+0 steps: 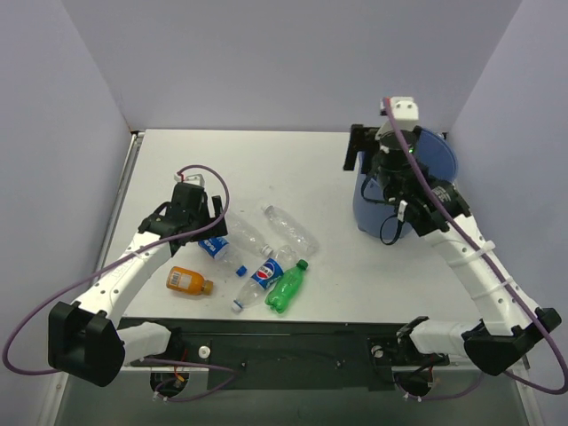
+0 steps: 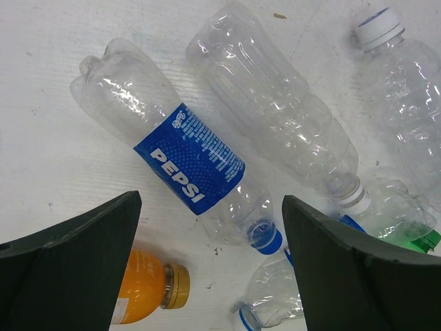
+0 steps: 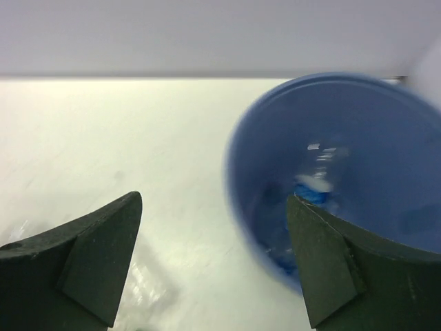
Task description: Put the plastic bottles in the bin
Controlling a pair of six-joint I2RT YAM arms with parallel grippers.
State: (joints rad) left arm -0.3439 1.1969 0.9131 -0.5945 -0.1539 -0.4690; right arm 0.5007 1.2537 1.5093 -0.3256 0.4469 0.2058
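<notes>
The bottles (image 2: 186, 165) are glossy clear plastic, the bin (image 3: 386, 138) smooth plastic, the table (image 1: 266, 169) matt.

the left gripper (image 2: 210, 265) hangs wide apart over a pepsi-labelled bottle (image 2: 182, 152) among other bottles.

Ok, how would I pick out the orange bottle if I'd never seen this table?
On the white table, look left of the blue bin to the cluster of bottles near the front edge. The orange bottle lies at the cluster's left end: short and stubby, while its neighbours are clear or green.
</notes>
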